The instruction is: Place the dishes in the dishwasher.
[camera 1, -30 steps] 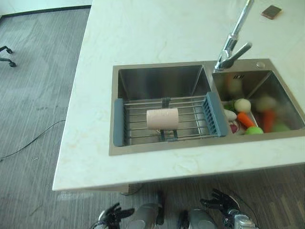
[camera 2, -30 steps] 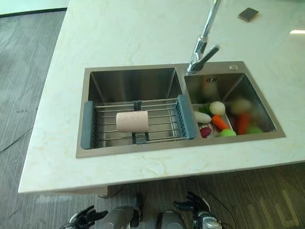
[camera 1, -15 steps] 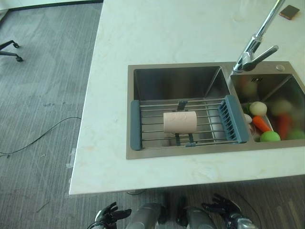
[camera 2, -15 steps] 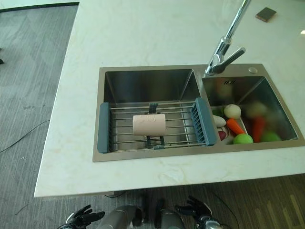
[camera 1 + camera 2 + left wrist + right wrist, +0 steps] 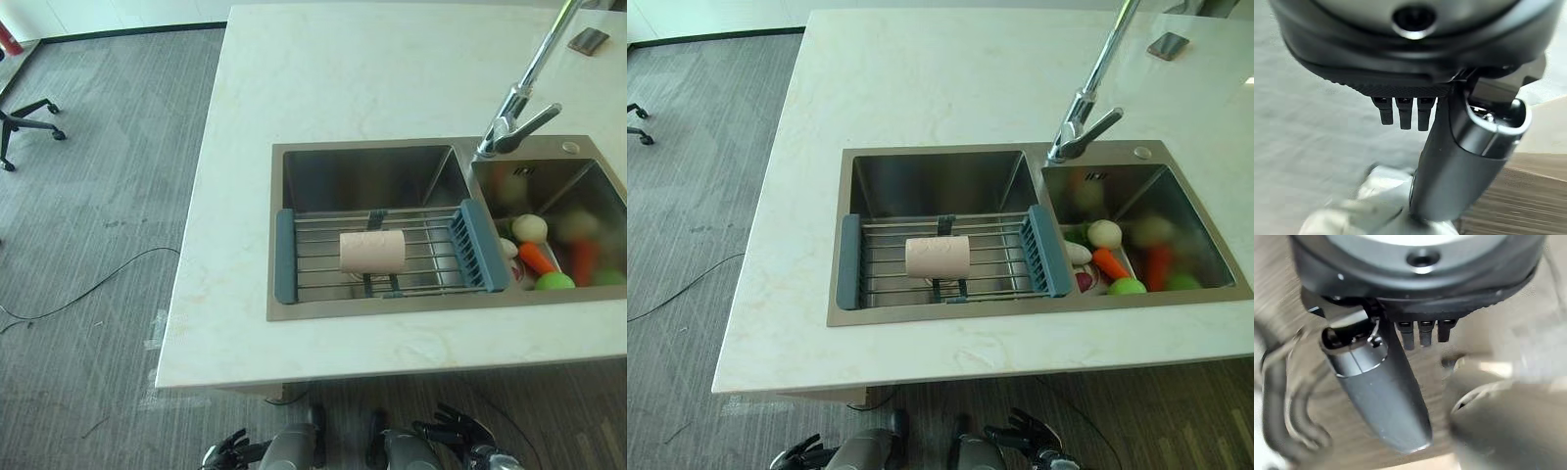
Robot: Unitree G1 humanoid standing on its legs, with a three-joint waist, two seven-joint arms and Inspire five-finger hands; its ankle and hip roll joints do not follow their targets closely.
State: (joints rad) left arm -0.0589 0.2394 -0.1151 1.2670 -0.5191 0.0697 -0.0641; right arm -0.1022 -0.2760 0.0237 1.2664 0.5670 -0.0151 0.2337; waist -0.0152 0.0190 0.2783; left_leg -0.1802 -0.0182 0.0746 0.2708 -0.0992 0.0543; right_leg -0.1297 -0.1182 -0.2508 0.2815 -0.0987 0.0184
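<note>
Left eye view: a pale cup (image 5: 371,252) is seen lying on its side on the wire rack (image 5: 387,255) across the left basin of the sink (image 5: 367,176); vegetables (image 5: 541,257) are heaped in the right basin below the tap (image 5: 516,108).

Right eye view: both hands are shown low, well apart from the counter (image 5: 921,78).

Left wrist view: left hand (image 5: 1459,147), fingers relaxed, nothing held.

Right wrist view: right hand (image 5: 1381,387), fingers relaxed, nothing held.
</note>
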